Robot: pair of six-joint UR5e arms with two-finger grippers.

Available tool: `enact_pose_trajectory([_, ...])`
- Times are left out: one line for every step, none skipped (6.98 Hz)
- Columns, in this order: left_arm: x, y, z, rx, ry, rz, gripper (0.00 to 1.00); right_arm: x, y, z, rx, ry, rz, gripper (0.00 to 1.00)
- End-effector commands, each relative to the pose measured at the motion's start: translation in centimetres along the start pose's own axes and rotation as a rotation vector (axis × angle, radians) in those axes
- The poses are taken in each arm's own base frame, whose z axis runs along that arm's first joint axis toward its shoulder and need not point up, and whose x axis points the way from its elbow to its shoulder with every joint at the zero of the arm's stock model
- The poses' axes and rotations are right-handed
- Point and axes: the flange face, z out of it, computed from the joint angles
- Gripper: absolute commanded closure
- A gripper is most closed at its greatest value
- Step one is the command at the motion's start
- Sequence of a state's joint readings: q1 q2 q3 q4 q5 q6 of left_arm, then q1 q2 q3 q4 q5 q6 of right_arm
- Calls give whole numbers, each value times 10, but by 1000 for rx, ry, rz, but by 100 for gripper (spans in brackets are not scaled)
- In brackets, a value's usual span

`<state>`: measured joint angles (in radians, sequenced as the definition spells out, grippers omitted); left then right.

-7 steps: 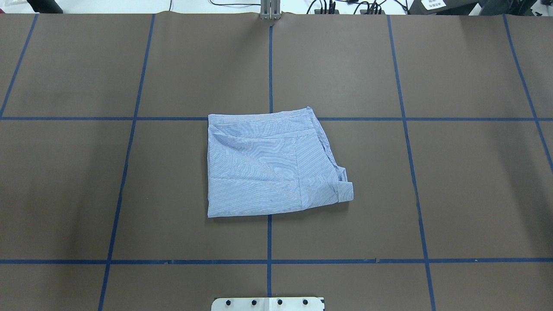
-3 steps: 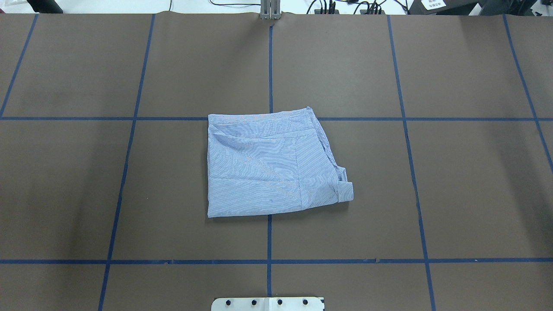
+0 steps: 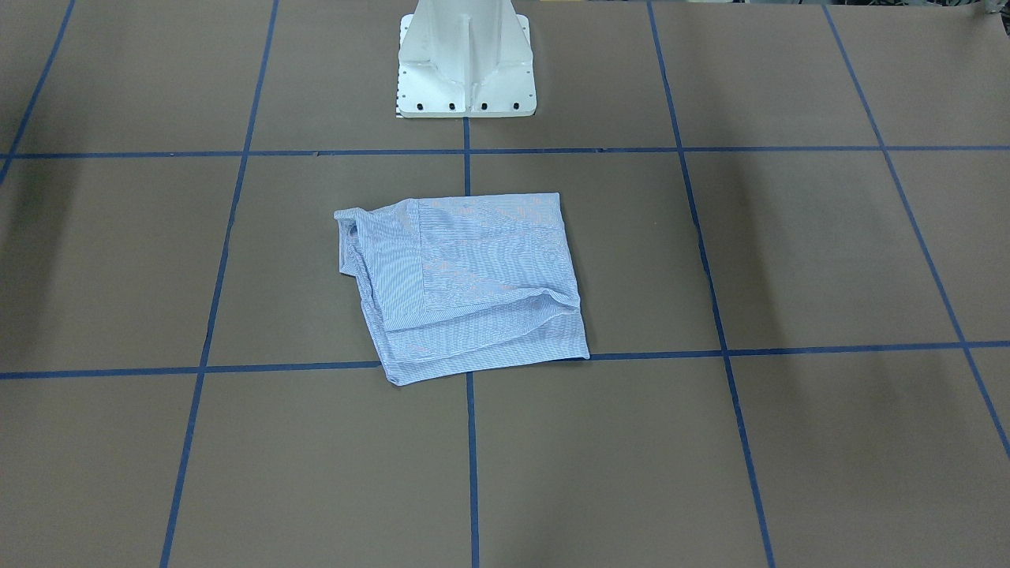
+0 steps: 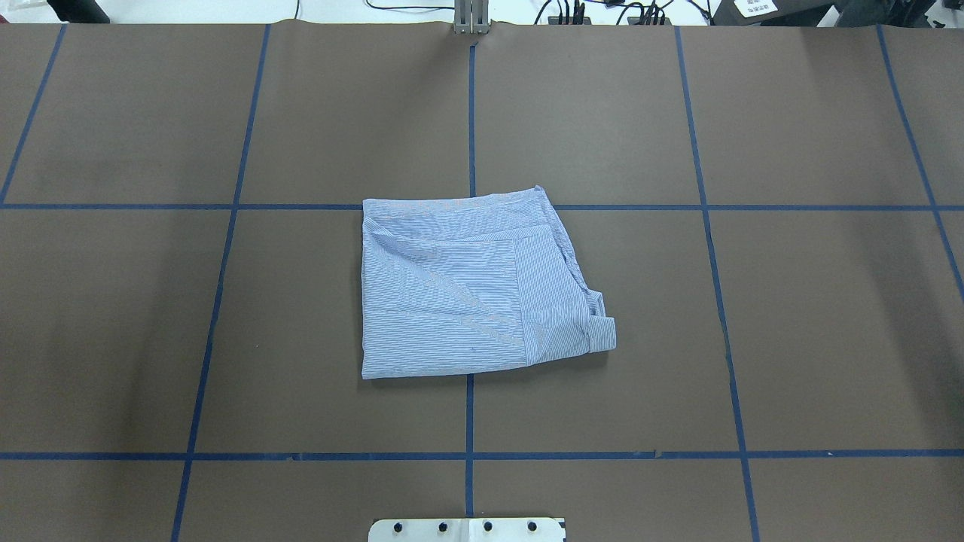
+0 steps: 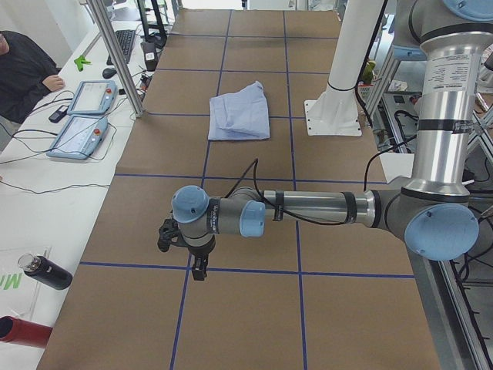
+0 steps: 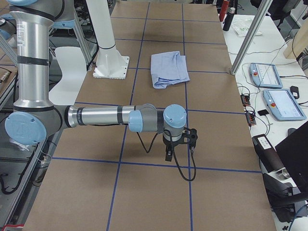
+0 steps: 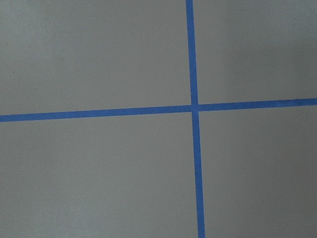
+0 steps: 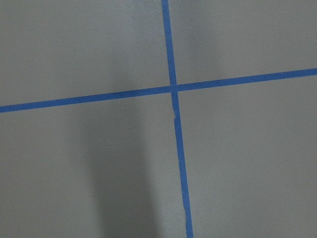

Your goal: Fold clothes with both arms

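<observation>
The left arm (image 5: 308,206) reached out over the brown table (image 4: 791,301), far to the left of the white pedestal base (image 4: 467,529). Its left gripper (image 5: 197,270) hung fingers-down well above the table, near a crossing of blue tape lines (image 7: 194,106). It showed only in the side view, and its own wrist camera caught no fingers, so I could not tell whether they were parted or closed. Nothing appeared to be in them.

The striped shirt (image 4: 482,290) lay flat on the table straight out in front of the pedestal base, folded into a compact, roughly square packet. It was a little wider across than deep, with a cuff-like tab (image 4: 602,331) poking out at its right near corner.

The right arm (image 6: 101,116) mirrored the left, stretched far to the right of the pedestal base, with the right gripper (image 6: 168,154) pointing down over bare table. Again the state of its fingers could not be read.

The shirt lay well apart from both grippers, inward towards the base from each, and neither looked clearly nearer. I judged the folding essentially done. Any tidying would likely fall to the right arm, since the loose tab faced that side.
</observation>
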<state>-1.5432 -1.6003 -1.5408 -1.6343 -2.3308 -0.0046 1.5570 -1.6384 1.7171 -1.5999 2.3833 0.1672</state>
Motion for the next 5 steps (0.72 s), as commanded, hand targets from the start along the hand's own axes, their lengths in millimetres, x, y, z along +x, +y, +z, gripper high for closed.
enact_pose_trajectory([0, -1, 0, 1, -1, 1, 1, 8, 3, 6, -12, 8, 9, 0])
enact_pose_trajectory([0, -1, 0, 1, -1, 1, 1, 13, 5, 11, -21, 9, 14, 0])
enact_pose_trajectory([0, -1, 0, 1, -1, 1, 1, 17, 5, 14, -29, 10, 21, 0])
enact_pose_trajectory([0, -1, 0, 1, -1, 1, 1, 18, 6, 15, -32, 12, 24, 0])
enact_pose_trajectory([0, -1, 0, 1, -1, 1, 1, 18, 6, 15, -32, 12, 24, 0])
